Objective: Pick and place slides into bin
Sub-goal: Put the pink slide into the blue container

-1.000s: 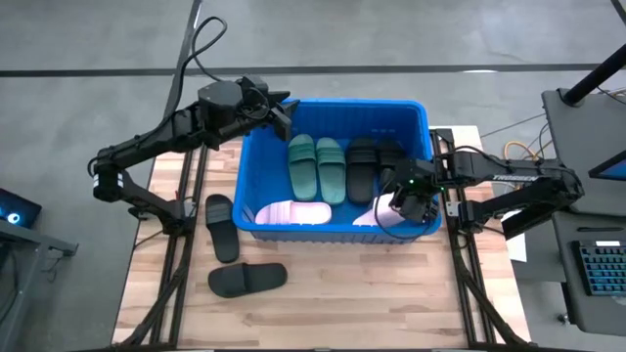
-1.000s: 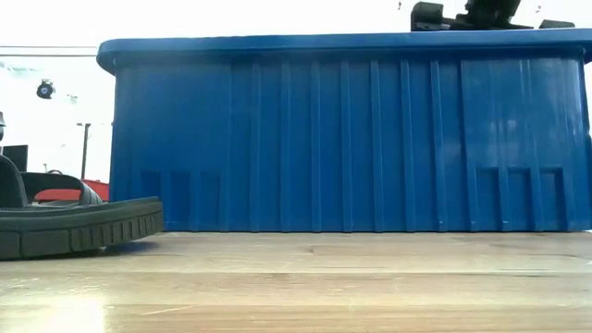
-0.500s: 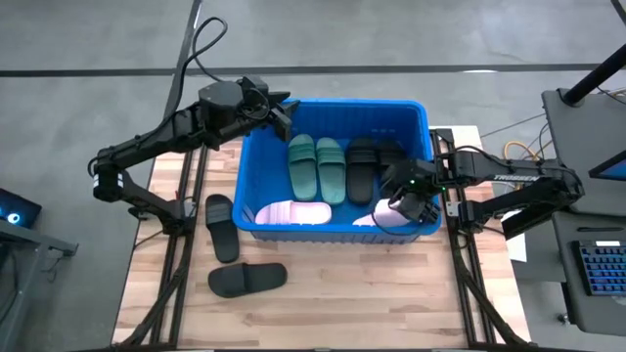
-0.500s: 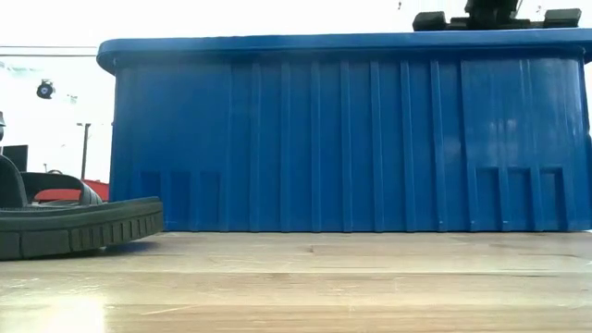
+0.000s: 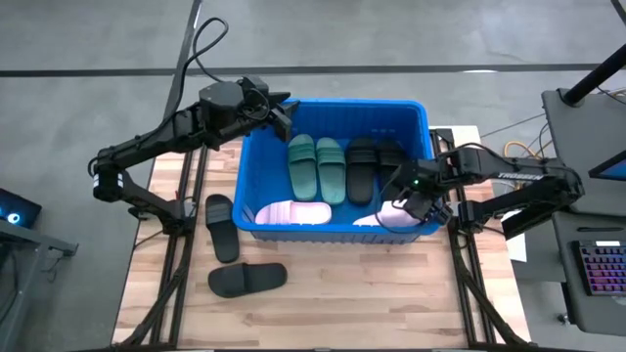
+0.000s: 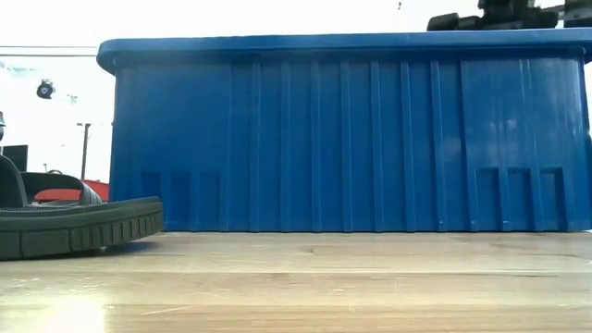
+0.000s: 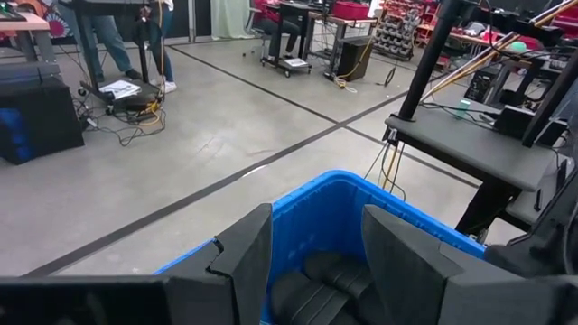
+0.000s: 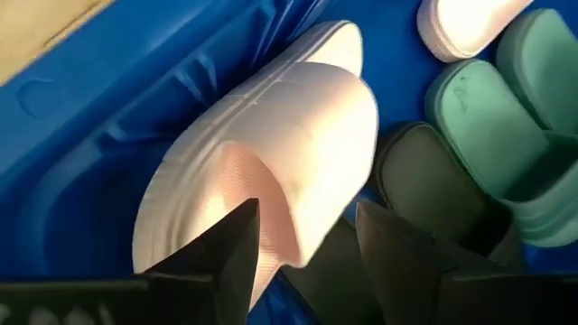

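Observation:
The blue bin (image 5: 333, 108) stands mid-table and holds two green slides (image 5: 316, 168), two black ones (image 5: 372, 166) and two pink ones. One pink slide (image 5: 293, 212) lies flat by the near wall. The other pink slide (image 8: 280, 144) lies tilted in the near right corner, one edge against the bin's wall (image 8: 108, 117) and its end over a black slide (image 8: 433, 190). My right gripper (image 5: 419, 200) hangs open just above it, pointing steeply down. My left gripper (image 5: 286, 112) hovers open over the bin's far left corner. Two black slides (image 5: 222, 227) (image 5: 247, 280) lie on the table, one left of the bin and one in front of its near left corner.
The bin's ribbed near wall (image 6: 351, 139) fills the low view, with a black slide (image 6: 74, 227) beside it. Wooden tabletop (image 5: 372, 293) lies in front of the bin. A desk with a keyboard (image 5: 597, 274) stands off the table's right side.
My right gripper has rolled at the wrist and tipped a little over the bin's near right corner, shifting slightly toward the table's right edge. More of the pink slide below it shows now. My left arm has kept still.

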`<state>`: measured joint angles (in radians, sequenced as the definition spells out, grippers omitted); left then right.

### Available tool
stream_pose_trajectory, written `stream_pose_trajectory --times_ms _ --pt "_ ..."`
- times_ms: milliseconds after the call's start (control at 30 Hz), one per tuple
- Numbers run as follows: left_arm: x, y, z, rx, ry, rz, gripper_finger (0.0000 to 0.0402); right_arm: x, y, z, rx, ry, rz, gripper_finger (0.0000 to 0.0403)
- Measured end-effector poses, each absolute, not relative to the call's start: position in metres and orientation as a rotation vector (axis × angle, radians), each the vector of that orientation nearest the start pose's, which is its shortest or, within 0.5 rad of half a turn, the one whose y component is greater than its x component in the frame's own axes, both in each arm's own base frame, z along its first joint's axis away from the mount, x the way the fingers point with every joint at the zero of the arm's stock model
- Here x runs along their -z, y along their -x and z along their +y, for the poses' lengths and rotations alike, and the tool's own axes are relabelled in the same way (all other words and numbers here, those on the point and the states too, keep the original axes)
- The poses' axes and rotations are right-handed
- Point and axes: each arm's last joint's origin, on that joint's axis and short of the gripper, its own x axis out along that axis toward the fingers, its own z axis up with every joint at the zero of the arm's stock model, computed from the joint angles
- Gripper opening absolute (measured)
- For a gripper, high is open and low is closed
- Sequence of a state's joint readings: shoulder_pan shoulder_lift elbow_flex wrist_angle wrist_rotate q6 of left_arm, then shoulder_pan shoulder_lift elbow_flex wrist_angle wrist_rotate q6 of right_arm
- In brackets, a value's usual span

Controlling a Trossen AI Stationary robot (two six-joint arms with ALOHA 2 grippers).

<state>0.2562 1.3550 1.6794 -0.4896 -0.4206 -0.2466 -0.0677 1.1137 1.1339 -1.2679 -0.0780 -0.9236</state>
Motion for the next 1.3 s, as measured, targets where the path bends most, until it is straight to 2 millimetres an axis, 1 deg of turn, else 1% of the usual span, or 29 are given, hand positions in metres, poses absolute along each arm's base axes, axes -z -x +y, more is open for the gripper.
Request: stream_pose_trajectory --times_ms 100,167,333,400,433,500,600,667,767,800,900,1033,1133,1300 --pt "-0.481 -0.258 0.080 -0.692 0.225 0.083 0.0157 -0.326 -0.175 -0.010 -0.560 0.694 1.133 0.0175" --pt "-0.481 -0.258 0.079 -0.678 0.234 0.082 0.0157 -0.337 -0.175 -0.010 -0.516 0.668 1.103 0.0172" --pt "-0.481 -0.260 0.076 -0.546 0.250 0.098 0.0157 -0.369 -0.181 -0.010 -0.326 0.491 0.968 0.0159" --pt "-0.479 -0.263 0.075 -0.486 0.257 0.105 0.0157 -0.380 -0.179 -0.010 -0.280 0.423 0.939 0.0150" --pt "-0.479 -0.265 0.075 -0.459 0.261 0.106 0.0157 -0.385 -0.177 -0.010 -0.268 0.398 0.937 0.0144" --pt "-0.477 -0.267 0.075 -0.432 0.262 0.120 0.0157 -0.388 -0.170 -0.009 -0.285 0.354 0.992 0.0129" --pt "-0.475 -0.271 0.076 -0.431 0.258 0.130 0.0157 -0.387 -0.163 -0.007 -0.317 0.255 1.145 0.0093" --pt "-0.472 -0.274 0.076 -0.432 0.255 0.140 0.0157 -0.385 -0.163 -0.007 -0.315 0.216 1.222 0.0064" --pt "-0.468 -0.279 0.078 -0.432 0.230 0.161 0.0157 -0.385 -0.166 -0.006 -0.337 0.184 1.223 0.0020" --pt "-0.467 -0.281 0.078 -0.432 0.229 0.166 0.0157 -0.384 -0.167 -0.006 -0.348 0.183 1.226 0.0015" --pt "-0.464 -0.283 0.079 -0.432 0.230 0.185 0.0157 -0.377 -0.169 -0.006 -0.337 0.153 1.259 0.0011" --pt "-0.462 -0.282 0.078 -0.429 0.231 0.207 0.0157 -0.365 -0.169 -0.006 -0.319 0.110 1.313 0.0009" --pt "-0.464 -0.279 0.077 -0.414 0.213 0.208 0.0157 -0.353 -0.168 -0.006 -0.314 0.087 1.360 0.0009" --pt "-0.472 -0.268 0.074 -0.408 0.182 0.186 0.0157 -0.336 -0.169 -0.006 -0.316 0.065 1.432 0.0008"
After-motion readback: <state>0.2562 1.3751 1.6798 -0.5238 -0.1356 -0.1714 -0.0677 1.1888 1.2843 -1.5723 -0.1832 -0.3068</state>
